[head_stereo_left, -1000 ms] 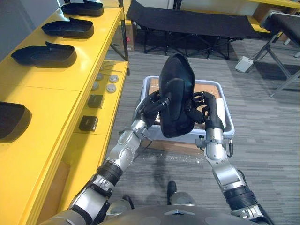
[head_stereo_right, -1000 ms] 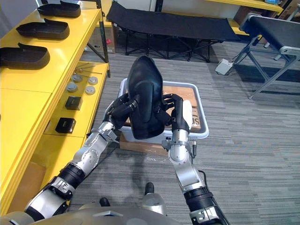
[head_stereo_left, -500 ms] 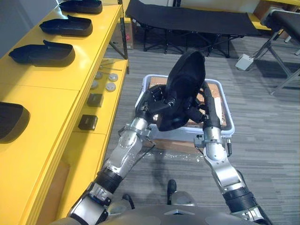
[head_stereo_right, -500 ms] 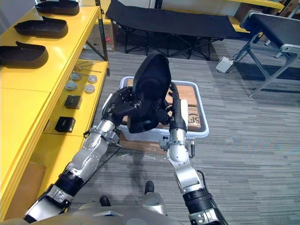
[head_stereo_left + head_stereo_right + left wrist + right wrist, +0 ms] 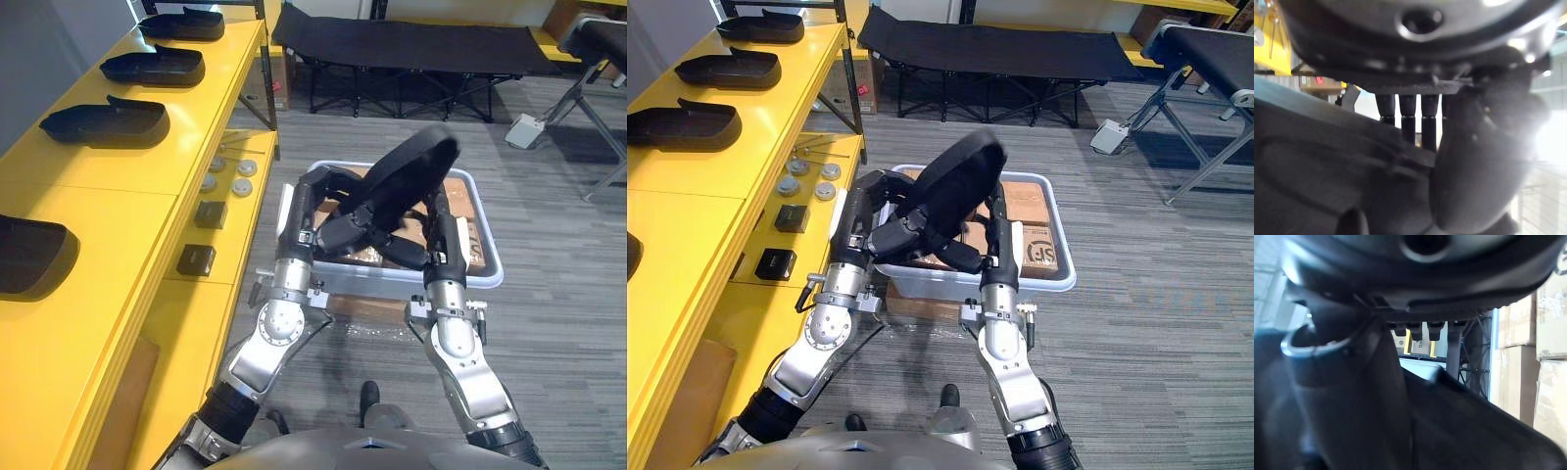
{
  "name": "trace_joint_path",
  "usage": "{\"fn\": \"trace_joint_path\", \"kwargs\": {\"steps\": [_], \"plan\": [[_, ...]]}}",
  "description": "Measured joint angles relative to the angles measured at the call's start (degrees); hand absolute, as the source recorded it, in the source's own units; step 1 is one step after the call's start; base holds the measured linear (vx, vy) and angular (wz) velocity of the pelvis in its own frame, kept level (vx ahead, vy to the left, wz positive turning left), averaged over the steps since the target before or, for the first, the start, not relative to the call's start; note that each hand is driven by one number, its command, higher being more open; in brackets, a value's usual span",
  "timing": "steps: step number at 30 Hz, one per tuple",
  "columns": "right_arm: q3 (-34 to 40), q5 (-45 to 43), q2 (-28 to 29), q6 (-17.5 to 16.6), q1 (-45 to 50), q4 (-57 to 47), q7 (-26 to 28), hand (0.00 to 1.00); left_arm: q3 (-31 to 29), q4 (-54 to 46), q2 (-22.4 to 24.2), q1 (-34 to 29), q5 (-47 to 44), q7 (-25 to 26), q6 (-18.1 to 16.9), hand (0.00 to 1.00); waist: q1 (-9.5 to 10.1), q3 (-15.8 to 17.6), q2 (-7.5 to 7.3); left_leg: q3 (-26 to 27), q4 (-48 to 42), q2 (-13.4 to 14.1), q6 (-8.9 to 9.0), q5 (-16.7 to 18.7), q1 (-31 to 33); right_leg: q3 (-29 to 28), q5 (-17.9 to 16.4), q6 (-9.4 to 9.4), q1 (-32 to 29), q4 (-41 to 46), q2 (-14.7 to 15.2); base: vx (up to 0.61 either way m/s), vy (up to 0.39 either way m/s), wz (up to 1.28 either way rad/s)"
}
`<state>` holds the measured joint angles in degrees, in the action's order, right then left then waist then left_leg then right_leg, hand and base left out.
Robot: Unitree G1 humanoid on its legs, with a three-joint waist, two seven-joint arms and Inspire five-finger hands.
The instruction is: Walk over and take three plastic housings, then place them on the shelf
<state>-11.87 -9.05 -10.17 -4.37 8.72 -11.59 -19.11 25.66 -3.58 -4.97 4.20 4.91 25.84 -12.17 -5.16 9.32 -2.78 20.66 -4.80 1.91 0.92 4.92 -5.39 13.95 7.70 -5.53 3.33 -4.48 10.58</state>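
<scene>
Holding housing (image 5: 404, 178), left hand (image 5: 317, 196) only, over bin (image 5: 487, 280) of printed cartons (image 5: 1039, 251).

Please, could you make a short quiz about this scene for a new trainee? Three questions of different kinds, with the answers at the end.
1. True or false: the black housing is lying on the floor.
2. What lies in the white bin below the housing? A) cardboard boxes B) bottles C) folded cloth
3. Fill in: on top of the yellow shelf, the left eye view shows ___ other housings.

Key
1. False: the left robot hand alone holds it above the bin.
2. A
3. Four, one of them cut off by the view's edge.
</scene>
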Motion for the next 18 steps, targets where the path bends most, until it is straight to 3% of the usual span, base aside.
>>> {"fn": "trace_joint_path", "kwargs": {"steps": [4, 9, 13, 18], "plan": [[-0.1, -5.8, 2.7, -4.1, 4.2, 0.0, 3.9, 1.00, -4.2, -0.4, 0.6, -2.3, -0.1, 2.3, 0.0, 0.00, 0.09, -0.1, 0.09, 0.1, 0.0, 0.2, 0.13, 0.1, 0.0, -0.1, -0.2, 0.18, 0.0, 0.0, -0.2, 0.00, 0.000, 0.00], [1.8, -5.9, 4.2, -6.7, 10.2, 0.0, 5.1, 1.00, -6.3, -1.3, 0.7, -3.1, -5.0, 2.5, -0.2, 0.00, -0.02, -0.2, 0.24, 0.8, 0.0, 0.3, 0.24, 0.3, 0.0, -0.5, -0.4, 0.34, -0.4, 0.5, -0.2, -0.01, -0.003, -0.05], [4.0, -5.8, 4.5, -6.7, 12.4, 0.2, 5.0, 1.00, -7.1, -1.3, 0.8, -4.9, -11.3, 1.0, -0.8, 0.00, -1.02, -0.3, 0.52, 1.3, 0.1, 0.5, 0.28, 0.5, -0.1, -1.0, -0.4, 0.32, -0.6, 0.4, -0.3, -0.02, -0.018, -0.08], [5.8, -5.7, 5.1, -6.8, 13.4, 1.3, 5.0, 1.00, -7.6, -1.3, 0.9, -5.9, -12.4, 0.8, -1.5, 0.00, -1.27, -0.4, 0.63, 1.7, 0.1, 0.6, 0.36, 0.5, -0.1, -1.5, -0.4, 0.32, -0.8, 0.4, -0.6, -0.04, -0.030, -0.06]]}}
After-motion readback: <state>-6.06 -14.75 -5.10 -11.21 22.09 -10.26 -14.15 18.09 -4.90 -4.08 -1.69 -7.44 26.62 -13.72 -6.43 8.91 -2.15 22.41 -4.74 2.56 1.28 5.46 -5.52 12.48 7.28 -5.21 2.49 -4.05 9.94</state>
